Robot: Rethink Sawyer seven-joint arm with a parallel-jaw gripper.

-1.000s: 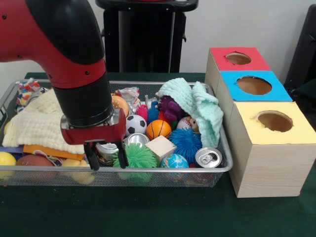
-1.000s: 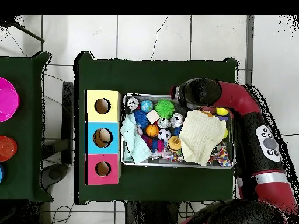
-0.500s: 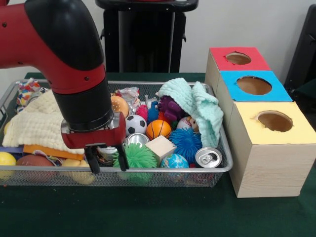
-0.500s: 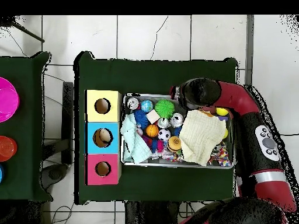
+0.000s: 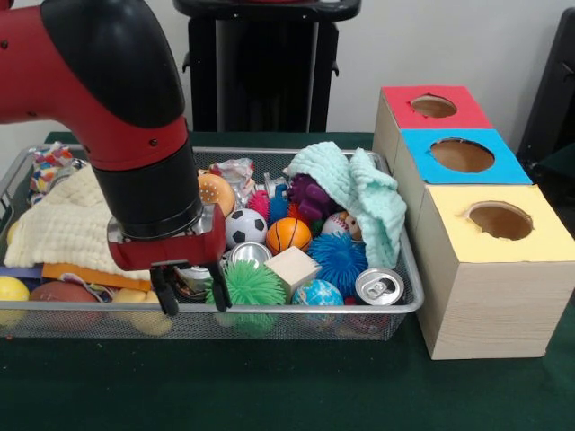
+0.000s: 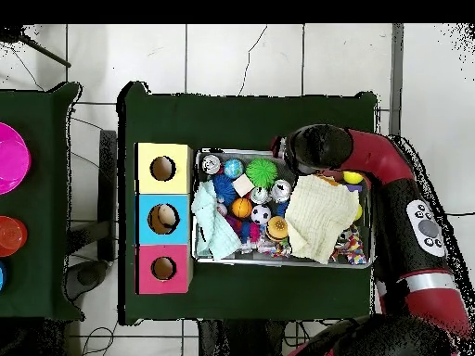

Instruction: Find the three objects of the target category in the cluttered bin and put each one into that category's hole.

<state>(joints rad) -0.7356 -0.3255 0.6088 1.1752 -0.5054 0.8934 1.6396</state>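
The wide silver wire-mesh basket (image 5: 409, 269) looks metallic and shiny; the pale box (image 5: 490, 301) shows matt wood grain; the cream cloth (image 5: 63, 224) looks soft and waffled.

My fingers (image 5: 167, 301) hang at the lower left of the front view, at the near rim of the bin (image 5: 269, 311) on the desk (image 5: 269, 386); the box (image 5: 490, 296) stands at right, touching the bin.

A thick red-and-black robot arm (image 5: 108, 90) is showing glossy red shells dotted with small dark screws, broken by a rounded black cover and a black cylindrical wrist. Below the wrist a red bracket is carrying a gripper with two short black fingers (image 5: 191, 294). From overhead, a grey oval button panel (image 6: 427, 228) is sitting on the red link.
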